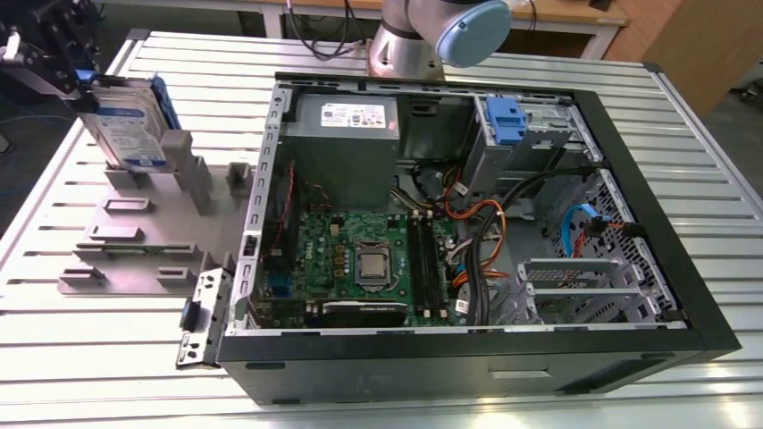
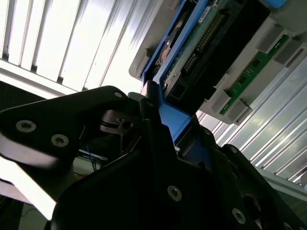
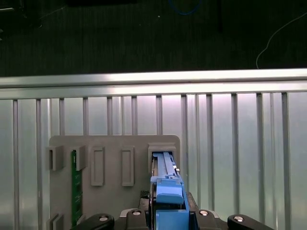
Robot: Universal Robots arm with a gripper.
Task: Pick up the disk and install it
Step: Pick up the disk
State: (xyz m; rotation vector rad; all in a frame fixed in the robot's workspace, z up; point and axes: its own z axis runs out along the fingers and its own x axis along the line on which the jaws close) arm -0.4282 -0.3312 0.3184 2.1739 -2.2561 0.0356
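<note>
standing on edge in a slot of the grey holder, the disk rises upright from it. the end effector is clamped on the disk's blue frame at the end away from the holder. the open computer case sits just beside the holder on the slatted tabletop.

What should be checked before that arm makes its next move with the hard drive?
1. End effector closed on the disk: ok.
2. Disk lifted free of the grey holder: not ok; its lower end sits in a slot.
3. Computer case open: ok.
4. Drive bay with the blue bracket unobstructed: cannot tell; cables run beside it.
5. Grip firm enough: cannot tell.
</note>
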